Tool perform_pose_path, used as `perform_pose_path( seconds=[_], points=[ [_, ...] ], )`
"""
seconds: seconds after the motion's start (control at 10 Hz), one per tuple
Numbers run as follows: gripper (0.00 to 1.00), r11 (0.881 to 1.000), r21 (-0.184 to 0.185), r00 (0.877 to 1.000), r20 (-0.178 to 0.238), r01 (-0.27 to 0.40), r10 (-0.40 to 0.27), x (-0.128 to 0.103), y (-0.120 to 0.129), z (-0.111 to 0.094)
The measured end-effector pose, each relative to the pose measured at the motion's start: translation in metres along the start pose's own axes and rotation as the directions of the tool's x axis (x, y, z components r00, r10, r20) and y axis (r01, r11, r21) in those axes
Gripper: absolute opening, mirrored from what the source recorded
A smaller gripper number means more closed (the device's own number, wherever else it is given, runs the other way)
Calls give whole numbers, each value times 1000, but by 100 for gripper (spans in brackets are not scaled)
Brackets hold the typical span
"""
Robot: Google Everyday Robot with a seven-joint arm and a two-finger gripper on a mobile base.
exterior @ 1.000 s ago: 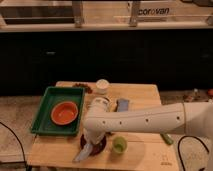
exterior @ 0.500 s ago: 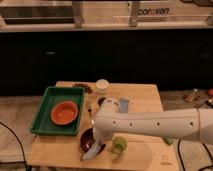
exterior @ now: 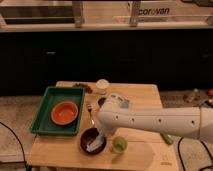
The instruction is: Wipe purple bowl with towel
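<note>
The dark purple bowl point(exterior: 90, 139) stands near the front edge of the wooden table point(exterior: 145, 155), just right of the green tray. The pale shape over it is my gripper's shut fingers. My gripper point(exterior: 101, 134) hangs at the bowl's right rim at the end of the white arm point(exterior: 155, 121), which comes in from the right. It is right above the bowl, with its fingers in view.
A green tray point(exterior: 42, 116) at the left holds an orange bowl point(exterior: 65, 112). A small green cup point(exterior: 119, 145) stands right of the purple bowl. A fork point(exterior: 90, 113), a white cup point(exterior: 102, 86) and a green object point(exterior: 166, 138) also lie on the table.
The arm has swung to the right. More of the purple bowl shows, with my gripper's fingers over it.
</note>
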Motion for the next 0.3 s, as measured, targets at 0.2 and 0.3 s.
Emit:
perform_pose_path(
  seconds=[0.2, 0.3],
  points=[
    [0, 999, 23, 1000, -5, 24, -24, 2, -11, -3],
    [0, 999, 34, 999, -6, 37, -37, 1, -16, -4]
  ],
)
